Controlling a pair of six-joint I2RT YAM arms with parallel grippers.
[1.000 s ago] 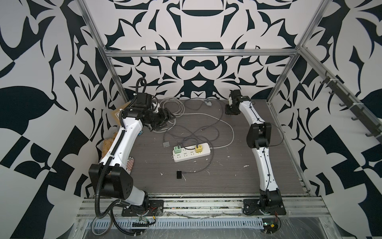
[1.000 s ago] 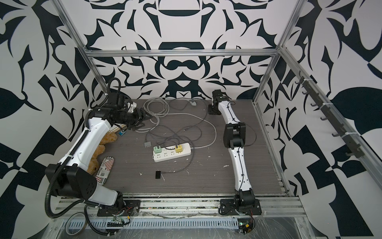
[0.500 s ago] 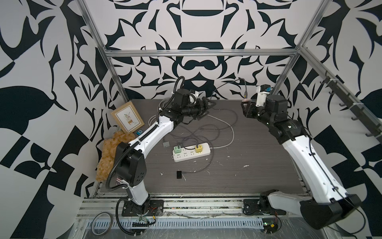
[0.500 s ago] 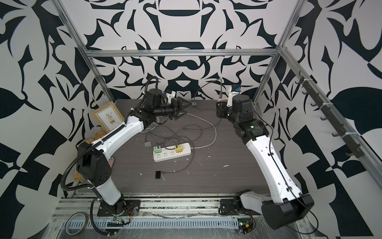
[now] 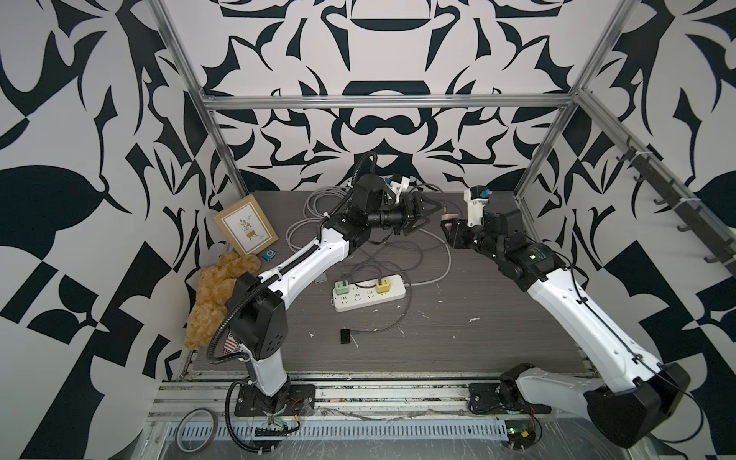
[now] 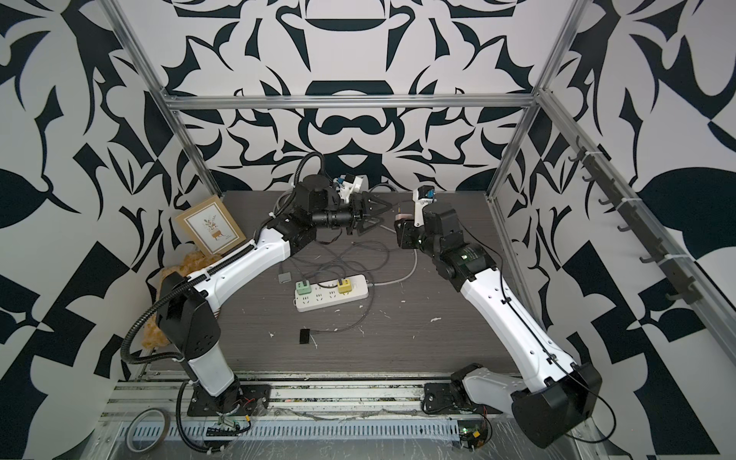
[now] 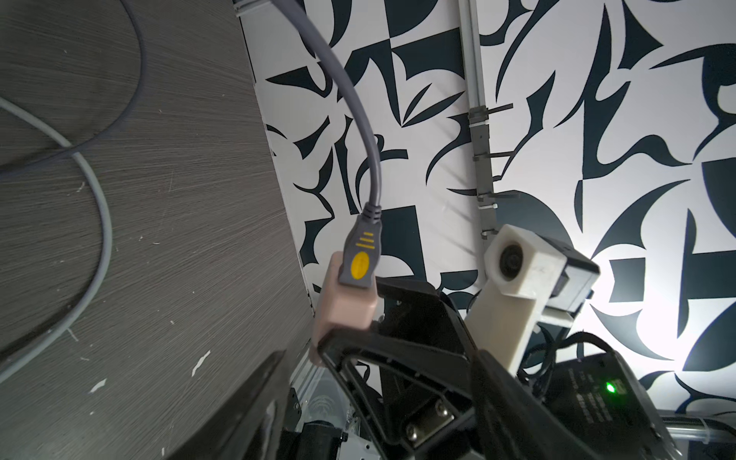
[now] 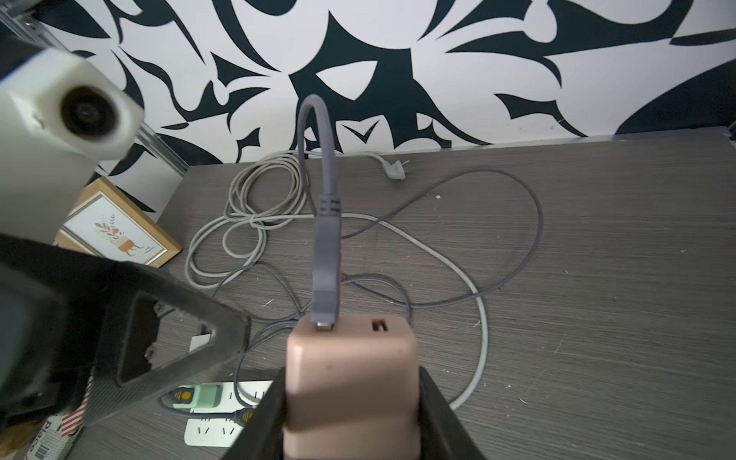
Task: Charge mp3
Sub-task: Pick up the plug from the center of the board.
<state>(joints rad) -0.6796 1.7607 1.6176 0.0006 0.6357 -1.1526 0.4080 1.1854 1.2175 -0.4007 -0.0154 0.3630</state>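
At far left, the mp3 [image 5: 269, 256] lies flat and face up on the table [image 5: 478, 338], just beside the near edge of the picture frame [image 5: 245, 227] and well apart from both grippers. Nothing is connected to it. Its body is nearly square, so no long axis is evident. Its edges sit diagonal to the table edge, and the side carrying the port is too small to identify. At centre far, the left gripper [image 5: 429, 213] hangs above the table with jaws spread wide and empty, facing the USB plug [image 7: 360, 259]. Nearer, the power strip [image 5: 358, 304] carries a green cube [image 5: 341, 287] and a yellow cube [image 5: 382, 284]. To the right, the right gripper [image 8: 350, 372] is clamped on the pink charger cube [image 8: 350, 350], held off the table with the grey plug seated in one of its two ports. Step in hand, by judgement: preparing the charging lead. Next: seat the cube in a free strip socket, then bring the lead's free end to the mp3, aligning connector with port.
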